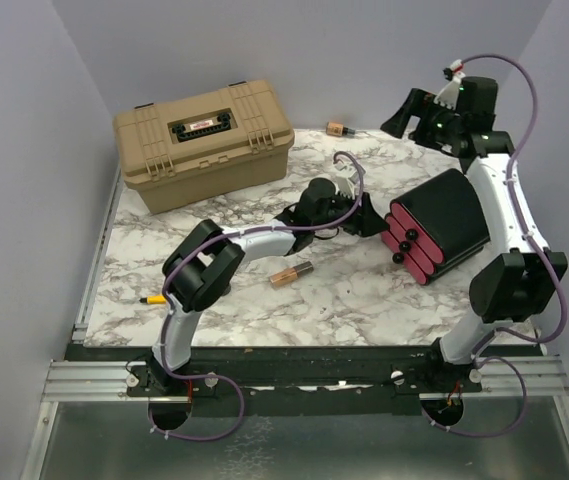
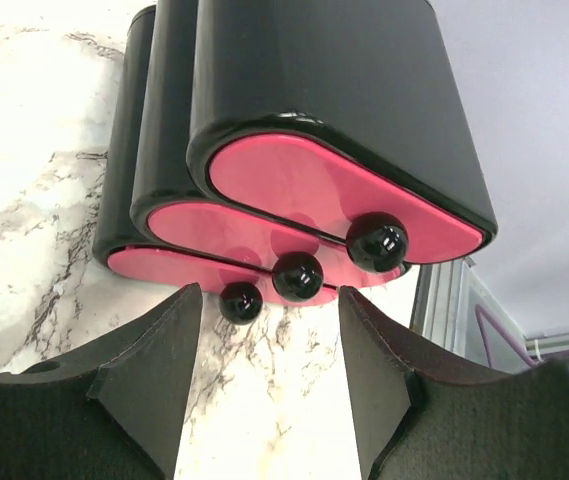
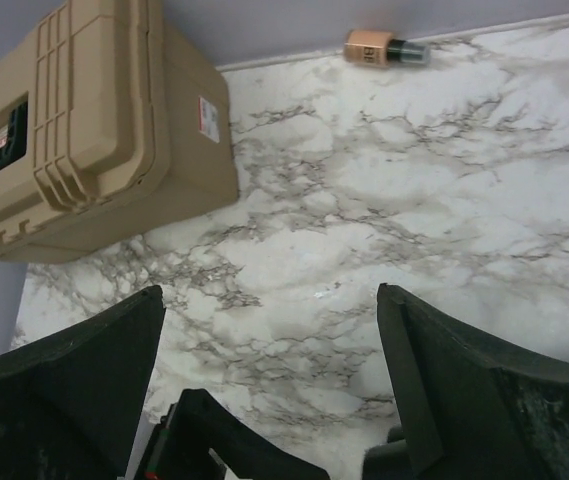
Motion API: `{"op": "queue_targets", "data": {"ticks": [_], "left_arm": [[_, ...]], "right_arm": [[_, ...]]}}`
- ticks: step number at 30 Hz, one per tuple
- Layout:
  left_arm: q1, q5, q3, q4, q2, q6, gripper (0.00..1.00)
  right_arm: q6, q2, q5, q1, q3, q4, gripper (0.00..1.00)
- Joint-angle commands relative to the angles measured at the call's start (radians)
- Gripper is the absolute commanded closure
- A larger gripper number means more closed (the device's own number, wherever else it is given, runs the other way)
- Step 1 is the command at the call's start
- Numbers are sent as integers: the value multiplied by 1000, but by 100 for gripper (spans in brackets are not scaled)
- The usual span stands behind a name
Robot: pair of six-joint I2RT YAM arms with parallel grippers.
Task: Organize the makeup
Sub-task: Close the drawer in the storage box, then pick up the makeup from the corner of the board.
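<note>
A copper lipstick tube (image 1: 291, 273) lies on the marble table in front of my left arm. A second copper tube with a dark end (image 1: 339, 128) (image 3: 384, 48) rests at the table's back edge. My left gripper (image 1: 372, 218) (image 2: 269, 296) is open and holds nothing. It sits well above the marble, just short of the black knobs (image 2: 297, 275) on the pink drawer fronts. My right gripper (image 1: 404, 112) (image 3: 269, 295) hangs open and empty, high over the back right. Any other makeup is out of view.
The black box with pink drawers (image 1: 444, 222) (image 2: 324, 90) lies at centre right, its knobs facing the left gripper. A tan hard case (image 1: 202, 140) (image 3: 84, 130) stands at the back left. A yellow pen (image 1: 151, 298) lies near the front left edge.
</note>
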Motion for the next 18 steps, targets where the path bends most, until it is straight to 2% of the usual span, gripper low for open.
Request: {"op": "queue_targets", "data": {"ticks": [1,8,11,15,16,18], "left_arm": [[24,13,-100,25,-118,30,41],[166,-104,-328,30,-339,48,41],[224,-142,-392,14,-420,62,41],[280,-191,-445,-25,-493,89,38],[292,-205,-454,-39,-507,98,38],[322,-218,-462,-63,-525,116,36]], "right_arm": [[44,46,124,101,33,15,7],[119,242,296,238,145,130,7],[138,407,377,275,322,136,7],[113,698,523,308,702,58,7],[105,752,524,311,755,81,7],[105,817,548,312,762,186,8]]}}
